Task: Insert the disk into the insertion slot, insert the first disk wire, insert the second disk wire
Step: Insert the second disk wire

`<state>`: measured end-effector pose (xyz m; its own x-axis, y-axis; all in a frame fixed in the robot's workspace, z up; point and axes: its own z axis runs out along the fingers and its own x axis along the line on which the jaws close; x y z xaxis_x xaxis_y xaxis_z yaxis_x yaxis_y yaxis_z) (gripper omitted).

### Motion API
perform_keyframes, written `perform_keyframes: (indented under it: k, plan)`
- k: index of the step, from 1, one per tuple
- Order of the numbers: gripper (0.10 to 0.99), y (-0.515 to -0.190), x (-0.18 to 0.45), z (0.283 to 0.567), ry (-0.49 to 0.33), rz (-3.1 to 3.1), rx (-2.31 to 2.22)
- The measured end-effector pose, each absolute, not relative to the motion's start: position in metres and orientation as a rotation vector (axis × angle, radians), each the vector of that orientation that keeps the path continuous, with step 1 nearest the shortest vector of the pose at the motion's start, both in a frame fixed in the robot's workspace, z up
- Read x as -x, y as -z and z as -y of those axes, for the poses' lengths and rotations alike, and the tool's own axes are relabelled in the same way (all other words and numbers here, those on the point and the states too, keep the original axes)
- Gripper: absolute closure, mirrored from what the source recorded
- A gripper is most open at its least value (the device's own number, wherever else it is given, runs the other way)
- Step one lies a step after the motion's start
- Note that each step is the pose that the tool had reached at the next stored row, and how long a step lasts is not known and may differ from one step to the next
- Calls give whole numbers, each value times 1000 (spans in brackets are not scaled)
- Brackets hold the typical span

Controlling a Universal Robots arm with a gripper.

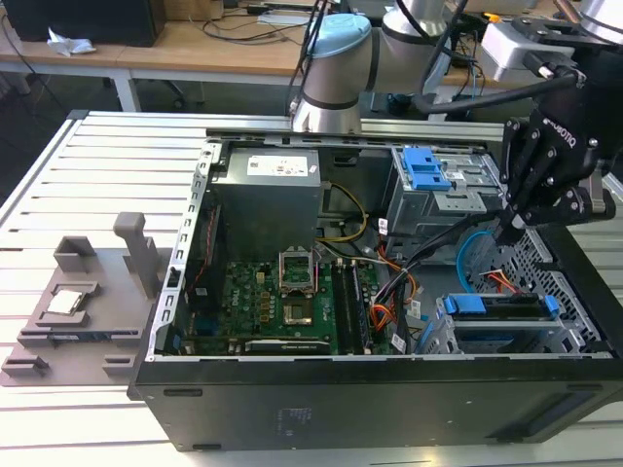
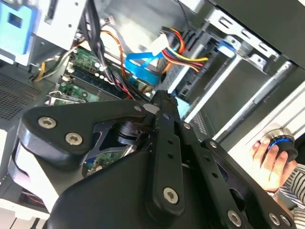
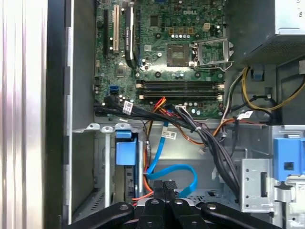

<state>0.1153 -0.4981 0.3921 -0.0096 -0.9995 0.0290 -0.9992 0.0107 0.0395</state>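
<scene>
I see a bright blue second disk wire [image 3: 172, 168], red-orange first disk wire [image 1: 499, 280], green board [image 3: 157, 71] and black hand [image 3: 166, 186].

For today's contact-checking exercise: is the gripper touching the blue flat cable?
Cannot tell. In the first wrist view the gripper sits in front of the blue flat cable, hiding any contact or gap.

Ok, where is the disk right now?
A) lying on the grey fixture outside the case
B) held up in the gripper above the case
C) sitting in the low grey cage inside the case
C: in the exterior view the disk, framed in blue, sits inside the insertion slot, the low perforated cage at the exterior view's right end of the case.
</scene>
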Motion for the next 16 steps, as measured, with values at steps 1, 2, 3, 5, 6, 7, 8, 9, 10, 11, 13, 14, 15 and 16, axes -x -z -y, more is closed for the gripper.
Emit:
perform_keyframes:
  k: [1, 2, 3, 5, 6, 7, 8, 9, 10, 11, 13, 14, 15, 16]
  plan:
    - [980, -392, -115, 494, 12, 2193, -2181]
    - [980, -392, -115, 491, 11, 2188, -2187]
    - [980, -392, -115, 490, 11, 2174, -2200]
    - [980, -392, -115, 489, 10, 2139, -2234]
    - [980, -392, -115, 489, 9, 2111, -2260]
    - [980, -392, -115, 489, 9, 2111, -2260]
    - [980, -392, -115, 489, 9, 2111, -2260]
    - [980, -392, -115, 489, 9, 2111, -2260]
    - [980, -392, -115, 489, 9, 2111, -2261]
    - [914, -392, -115, 489, 9, 2111, -2261]
    - [792, -392, -115, 489, 9, 2111, -2261]
    - [725, -392, -115, 489, 9, 2111, -2261]
    - [725, -391, -115, 489, 6, 2107, -2261]
    - [725, -390, -115, 489, 1, 2067, -2295]
